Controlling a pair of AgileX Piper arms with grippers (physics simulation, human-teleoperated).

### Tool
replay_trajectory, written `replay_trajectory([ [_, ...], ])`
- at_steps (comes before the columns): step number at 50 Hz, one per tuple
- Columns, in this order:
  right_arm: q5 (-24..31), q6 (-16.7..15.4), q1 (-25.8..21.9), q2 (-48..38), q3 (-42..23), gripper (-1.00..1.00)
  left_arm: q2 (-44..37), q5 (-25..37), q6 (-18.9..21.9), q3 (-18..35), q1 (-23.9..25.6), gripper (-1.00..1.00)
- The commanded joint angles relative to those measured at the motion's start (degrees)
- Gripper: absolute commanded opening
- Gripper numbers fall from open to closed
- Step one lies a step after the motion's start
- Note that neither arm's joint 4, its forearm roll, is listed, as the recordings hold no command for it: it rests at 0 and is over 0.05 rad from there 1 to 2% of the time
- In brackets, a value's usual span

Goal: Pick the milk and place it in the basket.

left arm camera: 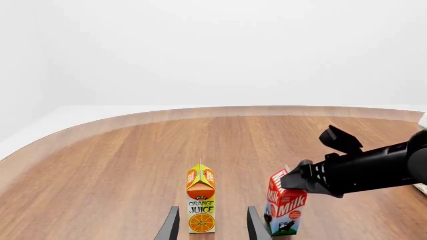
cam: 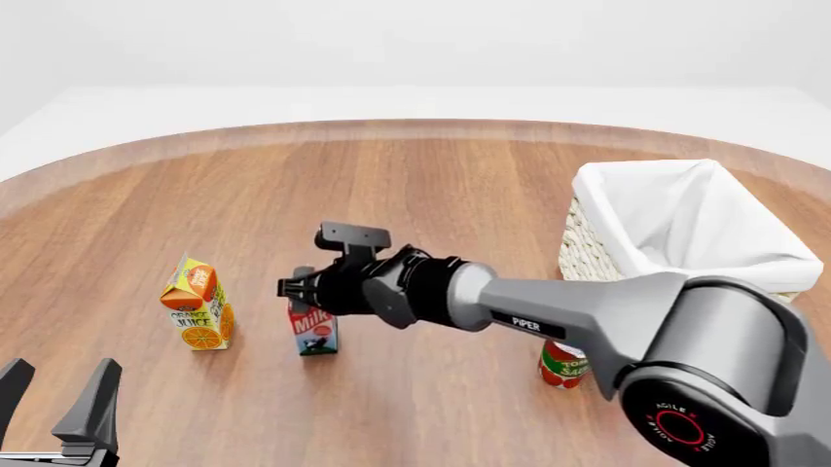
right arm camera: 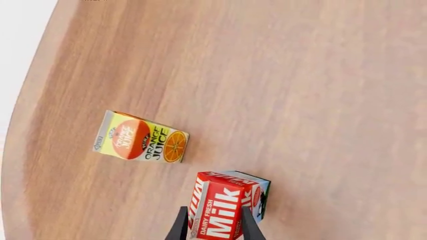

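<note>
Milk carton point(cam: 314, 329) stands upright mid-table, long axis vertical, label "DAIRY FRESH Milk". Right claw point(cam: 302, 288) is narrowed around its red top, fingers on both sides. Juice carton point(cam: 198, 304), "ORANGE JUICE", stands near; bare wood beyond. Basket point(cam: 688, 229) well apart. Left claw point(cam: 58, 391) gapes, empty.

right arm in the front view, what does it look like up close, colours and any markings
The right arm has a silver-grey tube link with black "PIPER" lettering, leading into a matte black wrist section and a black right gripper with a boxy black block on top. Its large rounded grey joint housing near the camera has a black end cap with a red ring and small "AGILEX" text. No loose cables show.
</note>
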State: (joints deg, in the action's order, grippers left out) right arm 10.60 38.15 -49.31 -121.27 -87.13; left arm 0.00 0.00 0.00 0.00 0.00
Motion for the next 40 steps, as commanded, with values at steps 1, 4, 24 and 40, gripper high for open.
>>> replay_trajectory([
  [1,-0.65,0.59,0.08,1.69,-0.48,-1.0,0.0,0.0,0.0,0.0,0.0,1.0],
  [4,-0.59,0.74,0.11,2.03,-0.36,-1.0,0.0,0.0,0.0,0.0,0.0,1.0],
  [24,0.37,-0.57,1.44,7.27,1.55,-1.0,0.0,0.0,0.0,0.0,0.0,1.0],
  [40,2.37,-2.72,4.87,14.04,3.49,-1.0,0.0,0.0,0.0,0.0,0.0,1.0],
])
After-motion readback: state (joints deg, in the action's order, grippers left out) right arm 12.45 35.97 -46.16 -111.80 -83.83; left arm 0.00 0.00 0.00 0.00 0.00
